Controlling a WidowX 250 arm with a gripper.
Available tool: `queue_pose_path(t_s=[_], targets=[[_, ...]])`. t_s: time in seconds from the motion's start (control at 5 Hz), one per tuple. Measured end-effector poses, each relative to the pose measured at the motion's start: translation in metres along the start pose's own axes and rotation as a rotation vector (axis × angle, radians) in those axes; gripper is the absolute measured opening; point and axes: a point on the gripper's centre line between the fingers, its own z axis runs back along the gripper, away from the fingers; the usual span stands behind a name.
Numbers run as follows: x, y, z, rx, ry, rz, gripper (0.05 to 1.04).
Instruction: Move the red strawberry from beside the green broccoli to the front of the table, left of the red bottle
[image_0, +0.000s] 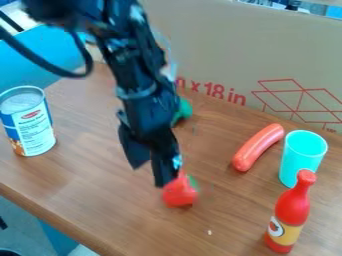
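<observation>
Camera view shows my gripper (151, 177) touching one red toy (179, 193), maybe not holding, I can't tell, one can (33, 127) near the table's (100, 200) edge, and one sausage (257, 148), cup (298, 160) and bottle (292, 207).

On the cardboard box (220, 40) I can read large red print (212, 91): "x 18 in", with the letter "n" just before the "x". To its right I see a red line drawing (300, 97) of crossing slanted lines, and under that a small red mark (328, 130) too tiny for me to read. The can (20, 102) bears a white label panel (35, 131) with a red patch and dark lettering that I cannot make out for certain. On the red bottle (294, 202), the yellow-and-white label (285, 231) carries a round emblem, with no words that I can read.
</observation>
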Motion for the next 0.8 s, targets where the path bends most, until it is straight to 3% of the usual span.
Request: queue_pose_path(t_s=[0.2,0.4,0.8], targets=[[-0.013,0.008,0.047,-0.008,-0.042,0.037,0.989],[-0.02,0.03,0.063,0.053,-0.04,0.157,0.989],[-0.018,0.059,0.054,0.111,0.046,0.229,0.989]])
